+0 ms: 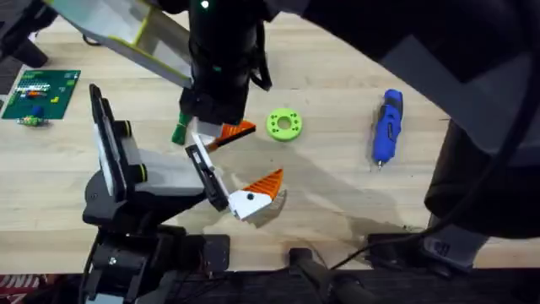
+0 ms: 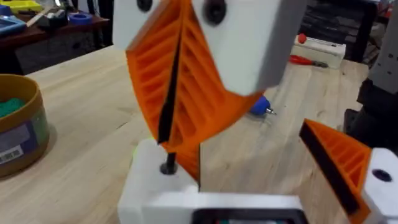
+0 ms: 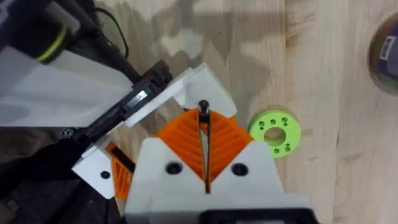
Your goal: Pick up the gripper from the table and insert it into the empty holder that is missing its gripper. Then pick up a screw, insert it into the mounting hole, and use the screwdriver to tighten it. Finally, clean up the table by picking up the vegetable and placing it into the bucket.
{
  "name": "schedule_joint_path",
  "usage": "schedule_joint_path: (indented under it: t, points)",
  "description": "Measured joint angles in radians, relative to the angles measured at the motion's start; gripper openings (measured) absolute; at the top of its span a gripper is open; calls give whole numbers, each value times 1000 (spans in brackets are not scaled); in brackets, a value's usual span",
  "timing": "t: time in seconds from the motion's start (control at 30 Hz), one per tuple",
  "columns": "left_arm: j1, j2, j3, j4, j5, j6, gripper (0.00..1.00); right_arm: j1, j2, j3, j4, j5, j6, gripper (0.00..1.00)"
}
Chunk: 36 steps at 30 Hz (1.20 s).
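Overhead first: two arms show. The right arm point(image 1: 221, 59) hangs large and dark, hiding its own fingers. The left gripper point(image 1: 263, 154) is spread wide, with two orange fingers: the black-dotted twin point(image 1: 253, 196) and, at its 11 o'clock, the finger piece point(image 1: 234, 132), seated at the far end of the black jaw bar with its white base partly covered. One dark green vegetable point(image 1: 179, 132) lies on the table point(image 1: 337, 194) at 9 o'clock of the piece, half hidden by the arm. One lime ring point(image 1: 283, 124) sits at the piece's 3 o'clock. One blue screwdriver point(image 1: 387, 127) lies further toward 3 o'clock, well apart.

Next, the left wrist view. The right gripper point(image 2: 166, 138) is pressed together, and one black screw point(image 2: 168, 167) stands at its tips, on the piece's white base point(image 2: 152, 186). One bucket point(image 2: 22, 134) is cut off by the edge, and the screwdriver's tip point(image 2: 261, 107) peeks out behind the orange pads.

Lastly, the right wrist view. The right gripper pinches the screw point(image 3: 203, 106) at the white base point(image 3: 205, 84). The ring lies just beside it. The bucket's rim is barely seen at the edge.
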Motion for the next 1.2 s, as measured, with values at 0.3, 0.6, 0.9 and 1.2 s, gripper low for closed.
schedule_joint_path:
  t: [0.3,0.6,0.9,1.2]
  points:
    - [0,0,0,0,0,-2,987,0,30,1,0,-1,0,4]
    - [0,0,0,0,0,-3,987,0,35,1,0,-1,3,4]
    - [0,0,0,0,0,-3,987,0,35,1,-1,-1,3,4]
    - [0,0,0,0,0,-3,986,0,35,1,-1,-1,3,4]
